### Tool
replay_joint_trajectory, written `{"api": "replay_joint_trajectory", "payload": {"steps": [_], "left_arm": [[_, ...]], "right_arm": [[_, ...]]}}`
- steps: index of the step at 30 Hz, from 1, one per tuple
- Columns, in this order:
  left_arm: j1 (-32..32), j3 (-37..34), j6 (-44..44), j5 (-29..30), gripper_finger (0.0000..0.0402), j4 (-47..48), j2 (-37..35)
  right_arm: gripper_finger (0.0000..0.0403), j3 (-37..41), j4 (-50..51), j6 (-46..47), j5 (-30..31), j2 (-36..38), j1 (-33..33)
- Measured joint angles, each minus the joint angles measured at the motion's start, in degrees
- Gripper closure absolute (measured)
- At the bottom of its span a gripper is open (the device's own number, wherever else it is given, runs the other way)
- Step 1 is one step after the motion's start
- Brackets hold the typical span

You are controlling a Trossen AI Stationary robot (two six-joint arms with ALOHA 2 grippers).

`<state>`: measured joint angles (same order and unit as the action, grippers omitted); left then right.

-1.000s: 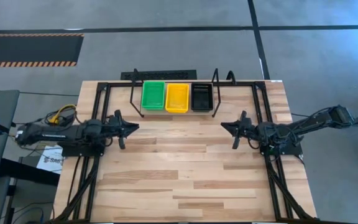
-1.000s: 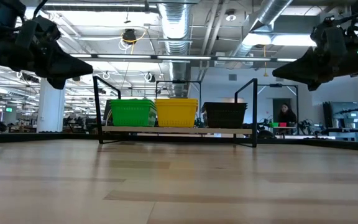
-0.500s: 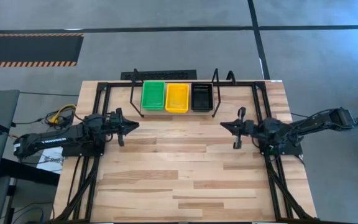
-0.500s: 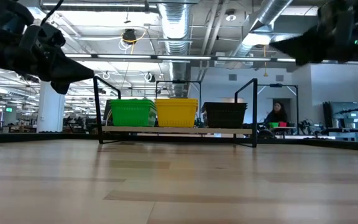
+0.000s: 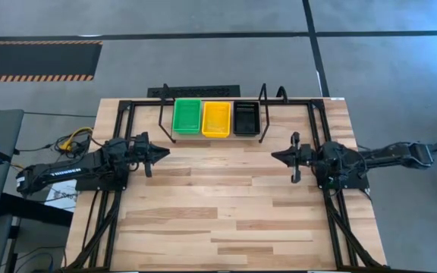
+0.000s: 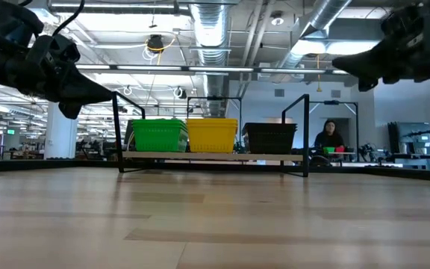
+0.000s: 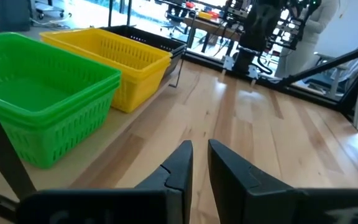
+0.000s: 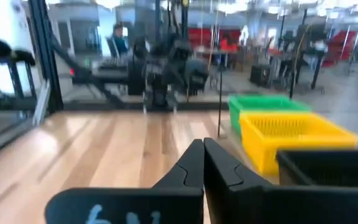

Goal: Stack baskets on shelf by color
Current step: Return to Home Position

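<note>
The baskets sit nested in three stacks side by side on the low black wire shelf (image 5: 212,136) at the table's far edge: green (image 5: 187,116) on the left, yellow (image 5: 216,119) in the middle, black (image 5: 246,118) on the right. Each stack rests by its bottom on the shelf deck (image 6: 207,157). My left gripper (image 5: 161,154) hovers above the table, near of the shelf's left end, fingers shut to a narrow slit (image 7: 199,149) and empty. My right gripper (image 5: 275,157) hovers near of the shelf's right end, shut (image 8: 202,148) and empty.
Bare wooden tabletop (image 5: 218,205) stretches between the two grippers and toward the near edge. The black tube frame (image 5: 120,114) runs along the left, right and far sides. A person (image 6: 329,136) sits in the room beyond the table.
My right gripper has risen a little while its arm stretched out flatter toward the table's right edge. My left gripper has tipped slightly downward, its arm settling lower. The baskets and shelf have stayed put.
</note>
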<state>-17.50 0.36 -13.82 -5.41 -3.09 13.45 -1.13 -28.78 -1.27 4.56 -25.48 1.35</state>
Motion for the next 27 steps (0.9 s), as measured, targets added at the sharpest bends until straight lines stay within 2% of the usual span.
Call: {"api": "replay_joint_trajectory", "payload": {"steps": [4,7,12,14,16,22,27], "left_arm": [[0.02,0.0,-0.34,0.13,0.0363,0.26,0.0],[0.02,0.0,-0.44,0.84,0.0363,0.41,0.0],[0.02,0.0,-0.15,2.29,0.0363,0.68,0.02],[0.02,0.0,-0.24,2.0,0.0363,0.66,0.02],[0.02,0.0,-0.25,1.63,0.0363,0.63,0.02],[0.04,0.0,-0.46,1.67,0.0363,0.63,0.02],[0.04,0.0,-0.91,2.37,0.0363,0.68,0.02]], "right_arm": [[0.038,0.0,10.65,3.2,-0.06,2.41,-1.2],[0.0377,0.0,12.89,5.6,-0.11,2.38,-2.43],[0.0378,0.02,4.08,0.44,-0.19,2.52,-3.25],[0.0382,0.01,-0.7,-2.05,-2.38,3.82,-3.24],[0.0386,-0.02,-1.19,-3.77,-4.43,6.35,-3.24],[0.0391,-0.08,11.7,4.22,-5.1,14.29,-3.52],[0.0384,-5.43,23.8,2.57,-5.53,20.21,-4.58]]}}
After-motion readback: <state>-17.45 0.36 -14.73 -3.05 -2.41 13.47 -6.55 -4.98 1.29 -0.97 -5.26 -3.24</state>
